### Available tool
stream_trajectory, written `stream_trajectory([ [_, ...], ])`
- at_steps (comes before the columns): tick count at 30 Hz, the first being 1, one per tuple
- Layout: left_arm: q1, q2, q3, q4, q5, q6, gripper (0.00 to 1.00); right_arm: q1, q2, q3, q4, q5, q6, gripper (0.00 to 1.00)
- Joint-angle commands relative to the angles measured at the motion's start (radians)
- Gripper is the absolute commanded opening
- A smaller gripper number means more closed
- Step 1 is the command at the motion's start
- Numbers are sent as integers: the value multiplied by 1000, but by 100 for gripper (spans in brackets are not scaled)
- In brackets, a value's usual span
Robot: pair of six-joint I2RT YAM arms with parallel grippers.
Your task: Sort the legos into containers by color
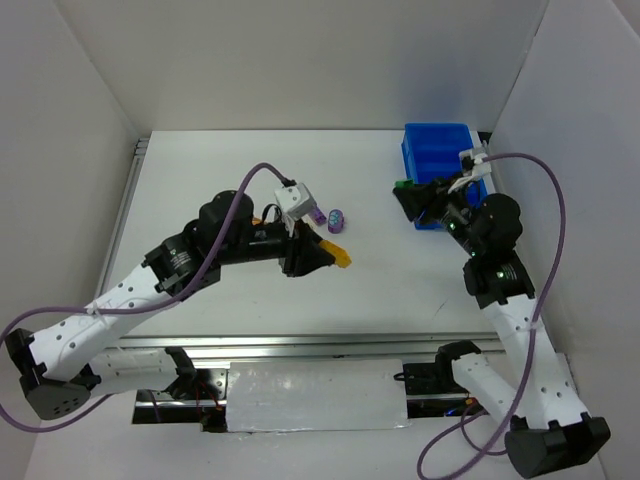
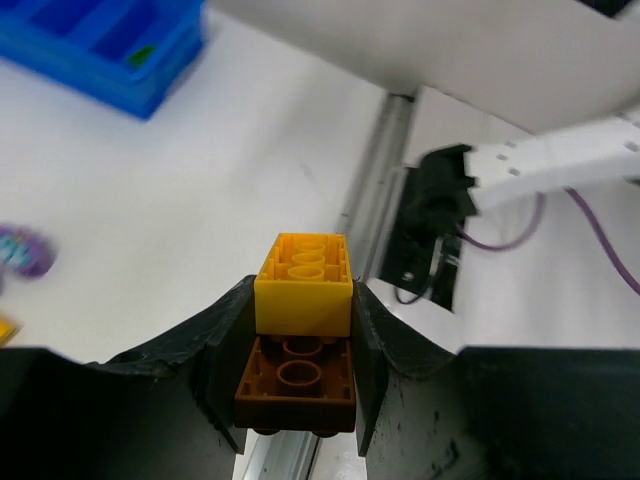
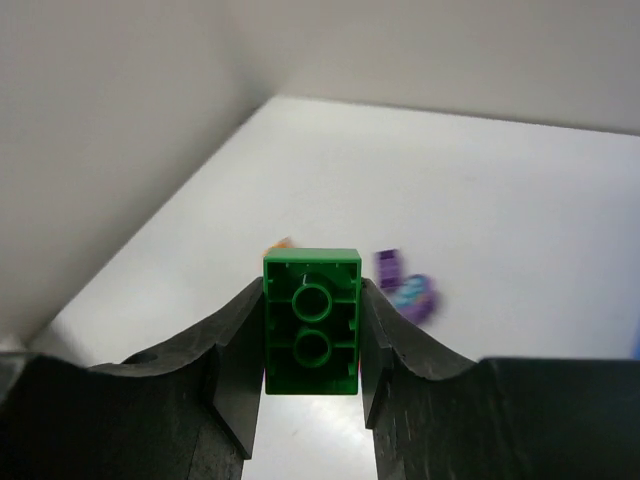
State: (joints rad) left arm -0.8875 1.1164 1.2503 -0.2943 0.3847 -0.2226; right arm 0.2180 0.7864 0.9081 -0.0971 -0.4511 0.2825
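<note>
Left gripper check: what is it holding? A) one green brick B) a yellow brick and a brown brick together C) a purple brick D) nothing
B: in the left wrist view the left gripper pinches a yellow brick and, right against it, a brown brick.

Tray [image 1: 437, 145] at far right of tabletop [image 1: 220, 180]. Right claw [image 1: 405, 193] just left of tray, one brick [image 3: 312, 322] between its jaws. Left claw [image 1: 337, 257] mid-tabletop, two stacked bricks [image 2: 300, 345] between its jaws; loose bricks [image 1: 337, 219] just behind it.

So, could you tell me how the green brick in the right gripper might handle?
The green brick looks hard and hollow underneath, so probably stiff and light. Its smooth flat sides, pinched by the right gripper, might slip if grip loosens.
</note>
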Motion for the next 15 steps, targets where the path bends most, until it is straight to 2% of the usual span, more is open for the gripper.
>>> stream_trajectory([
  [1,19,-26,47,-78,-300,-107,0,-86,105,6,63,382,102,0],
  [4,96,-26,80,-204,-479,-191,0,-150,203,57,30,450,150,0],
  [5,163,-27,89,-232,-516,-210,0,-164,223,87,14,486,164,0],
  [11,359,-79,51,-342,-648,-274,0,-287,413,208,-90,586,195,0],
  [15,435,-79,35,-365,-649,-250,0,-356,542,268,-148,522,207,0],
])
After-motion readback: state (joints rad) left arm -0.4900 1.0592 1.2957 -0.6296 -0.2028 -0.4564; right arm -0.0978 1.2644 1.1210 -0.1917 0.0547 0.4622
